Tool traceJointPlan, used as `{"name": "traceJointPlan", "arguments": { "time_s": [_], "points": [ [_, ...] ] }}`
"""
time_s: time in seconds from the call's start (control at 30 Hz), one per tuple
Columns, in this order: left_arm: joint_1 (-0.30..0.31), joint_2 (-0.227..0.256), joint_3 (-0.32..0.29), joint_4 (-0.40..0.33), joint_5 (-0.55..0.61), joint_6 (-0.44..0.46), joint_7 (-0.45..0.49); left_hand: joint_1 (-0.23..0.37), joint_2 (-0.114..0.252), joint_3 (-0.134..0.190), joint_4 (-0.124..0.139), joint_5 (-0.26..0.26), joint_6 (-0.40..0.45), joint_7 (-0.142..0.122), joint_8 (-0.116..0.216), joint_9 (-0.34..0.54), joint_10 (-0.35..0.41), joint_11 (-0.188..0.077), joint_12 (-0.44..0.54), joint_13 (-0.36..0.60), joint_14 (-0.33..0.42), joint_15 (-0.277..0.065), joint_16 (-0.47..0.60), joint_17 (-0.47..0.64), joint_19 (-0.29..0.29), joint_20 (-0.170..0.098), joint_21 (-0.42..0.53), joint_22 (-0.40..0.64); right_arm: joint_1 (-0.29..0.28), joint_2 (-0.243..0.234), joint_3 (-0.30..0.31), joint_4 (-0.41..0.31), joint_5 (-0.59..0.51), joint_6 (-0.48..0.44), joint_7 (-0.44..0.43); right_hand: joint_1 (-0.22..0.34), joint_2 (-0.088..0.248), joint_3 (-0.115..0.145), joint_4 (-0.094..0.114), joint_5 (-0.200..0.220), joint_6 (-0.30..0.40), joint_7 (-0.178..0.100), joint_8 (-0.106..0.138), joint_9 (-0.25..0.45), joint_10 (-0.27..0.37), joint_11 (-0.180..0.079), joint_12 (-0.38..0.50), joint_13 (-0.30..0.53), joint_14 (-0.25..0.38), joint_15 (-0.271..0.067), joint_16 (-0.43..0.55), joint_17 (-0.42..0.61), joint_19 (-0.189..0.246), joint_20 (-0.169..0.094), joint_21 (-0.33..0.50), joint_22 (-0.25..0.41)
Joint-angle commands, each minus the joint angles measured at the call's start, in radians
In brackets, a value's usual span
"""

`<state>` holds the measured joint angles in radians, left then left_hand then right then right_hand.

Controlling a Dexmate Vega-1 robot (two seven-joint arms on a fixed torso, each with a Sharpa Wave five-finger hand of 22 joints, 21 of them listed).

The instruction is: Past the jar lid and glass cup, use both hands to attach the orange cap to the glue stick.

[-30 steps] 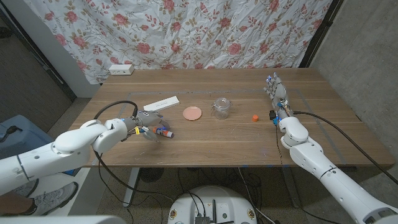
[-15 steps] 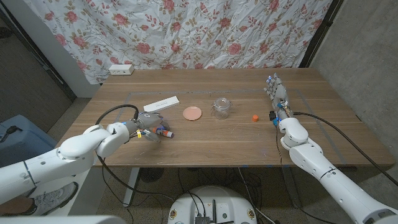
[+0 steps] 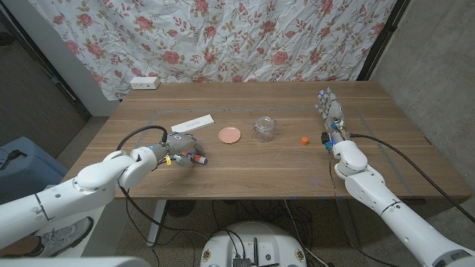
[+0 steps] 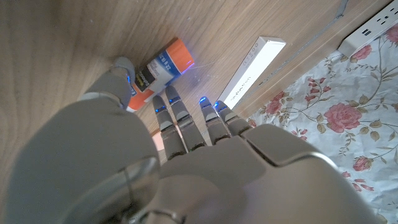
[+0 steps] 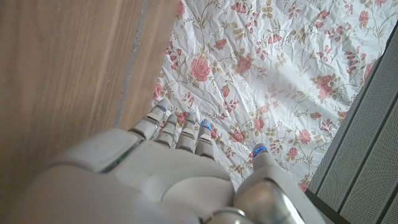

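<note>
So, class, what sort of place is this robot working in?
Probably a makeshift lab or test room: a floral sheet hung as a backdrop, a plain wooden table, and a power strip at its far edge.

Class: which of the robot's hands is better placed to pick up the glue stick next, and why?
Left. The left hand hovers right by the glue stick, fingers reaching toward it. The right hand waits open near the table's right side, beyond the orange cap.

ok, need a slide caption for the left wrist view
Left hand reaching over the glue stick on the wooden table, white box beyond.
</note>
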<state>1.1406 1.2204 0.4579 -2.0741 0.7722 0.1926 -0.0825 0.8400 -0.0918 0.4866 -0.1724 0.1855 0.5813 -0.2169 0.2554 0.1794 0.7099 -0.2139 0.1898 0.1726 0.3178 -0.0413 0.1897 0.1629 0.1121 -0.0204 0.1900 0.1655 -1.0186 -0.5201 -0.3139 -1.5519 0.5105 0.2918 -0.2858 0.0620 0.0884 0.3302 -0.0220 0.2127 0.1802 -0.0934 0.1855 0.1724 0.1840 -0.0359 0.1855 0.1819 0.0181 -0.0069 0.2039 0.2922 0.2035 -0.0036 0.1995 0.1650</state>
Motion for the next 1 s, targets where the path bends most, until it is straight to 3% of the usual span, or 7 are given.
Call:
{"name": "traceJointPlan", "arguments": {
  "time_s": [0.03,0.47,0.73,1.0],
  "points": [
    [-0.006,-0.023,0.011,0.02,0.009,-0.013,0.032,0.022,0.005,-0.01,0.0,0.009,0.037,-0.002,0.006,0.006,0.041,0.0,0.005,0.002,0.029,-0.107,0.005,0.003,0.022,-0.003,0.002,0.002,0.003,0.008,-0.003,0.011,-0.004,0.005,-0.004,-0.001,0.017,0.004,-0.003,-0.004,0.004,-0.007,0.007,0.003,0.005,0.0,0.005,0.001,0.006,-0.002,0.007,0.003,0.006,0.003,-0.001,0.003],
    [-0.017,-0.042,0.025,0.048,0.016,-0.034,0.063,0.064,0.019,-0.031,0.001,0.009,0.205,-0.002,0.028,0.008,0.133,-0.001,-0.002,0.002,0.085,-0.123,0.0,0.003,0.063,-0.007,0.001,0.003,0.016,0.021,-0.008,0.034,-0.006,0.019,-0.002,0.0,0.02,0.005,-0.005,-0.004,0.01,-0.012,0.007,0.003,0.009,-0.002,0.006,0.001,0.006,-0.002,0.008,0.001,0.008,0.004,-0.002,0.003],
    [-0.014,-0.05,0.025,0.045,0.008,-0.017,0.055,0.075,0.03,-0.046,0.005,0.008,0.272,-0.005,0.015,0.006,0.206,0.009,0.002,0.003,0.151,-0.044,0.007,0.003,0.086,0.011,0.002,0.003,0.016,0.024,-0.006,0.038,-0.01,0.026,-0.007,0.0,0.021,0.005,-0.006,-0.005,0.012,-0.013,0.007,0.003,0.013,-0.002,0.007,0.001,0.006,-0.003,0.009,0.0,0.009,0.004,-0.003,0.003],
    [-0.006,-0.057,0.031,0.038,0.021,0.011,0.057,0.086,0.043,-0.054,0.004,0.008,0.337,-0.004,0.007,0.007,0.284,0.001,0.006,0.006,0.204,-0.03,0.006,0.002,0.112,0.014,0.003,0.002,0.013,0.024,-0.005,0.037,-0.008,0.026,-0.009,-0.001,0.022,0.005,-0.006,-0.005,0.017,-0.018,0.008,0.003,0.013,-0.004,0.007,0.001,0.006,-0.003,0.01,-0.001,0.01,0.004,-0.004,0.003]
  ]
}}
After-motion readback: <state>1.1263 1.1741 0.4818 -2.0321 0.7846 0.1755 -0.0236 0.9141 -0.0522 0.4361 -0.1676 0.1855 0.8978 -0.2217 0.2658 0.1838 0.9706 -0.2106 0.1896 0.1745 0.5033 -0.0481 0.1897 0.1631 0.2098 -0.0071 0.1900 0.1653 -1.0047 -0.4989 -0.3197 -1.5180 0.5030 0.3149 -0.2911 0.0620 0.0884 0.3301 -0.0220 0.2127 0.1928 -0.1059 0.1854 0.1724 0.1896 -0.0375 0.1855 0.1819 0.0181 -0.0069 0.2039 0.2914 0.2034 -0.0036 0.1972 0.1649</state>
